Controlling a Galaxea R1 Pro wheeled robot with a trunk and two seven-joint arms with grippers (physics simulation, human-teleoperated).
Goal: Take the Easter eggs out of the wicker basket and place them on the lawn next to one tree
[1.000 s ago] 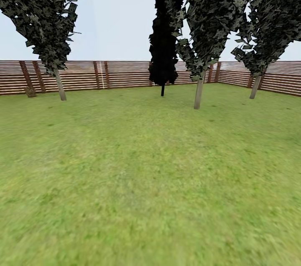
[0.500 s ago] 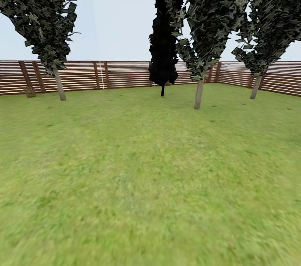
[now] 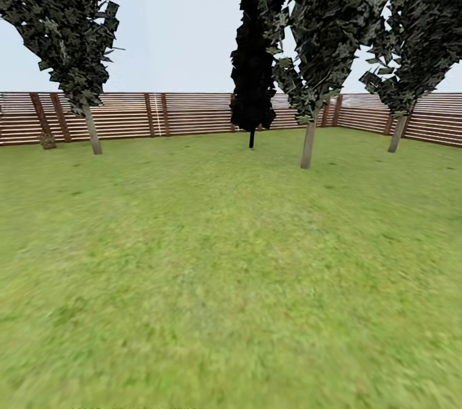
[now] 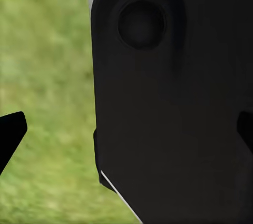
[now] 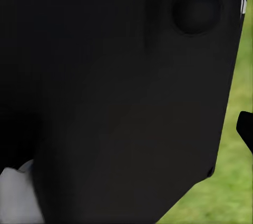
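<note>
The lawn (image 3: 231,280) stretches ahead to the garden's brown slat fence (image 3: 192,115). Three pale-trunked trees stand on it: one at the left (image 3: 94,133), one right of centre (image 3: 308,142) and one at the far right (image 3: 396,134). A small brown object (image 3: 47,140) sits at the fence's foot on the far left, too small to tell whether it is the wicker basket. The Easter eggs are out of view. My left gripper (image 4: 126,129) is open, with black fingertips (image 4: 10,134) spread to both picture edges over grass. My right gripper (image 5: 126,129) shows one fingertip (image 5: 245,128) far out at the edge.
A narrow all-black tree (image 3: 252,62) stands near the back fence at centre. A large dark part of the robot (image 4: 168,92) blocks much of the left wrist view, and another dark part (image 5: 116,92) blocks the right wrist view. The fence corner lies at the back right.
The whole head view has shifted slightly, and the trees at centre and right sit a little further right. Nothing in the garden has moved.
</note>
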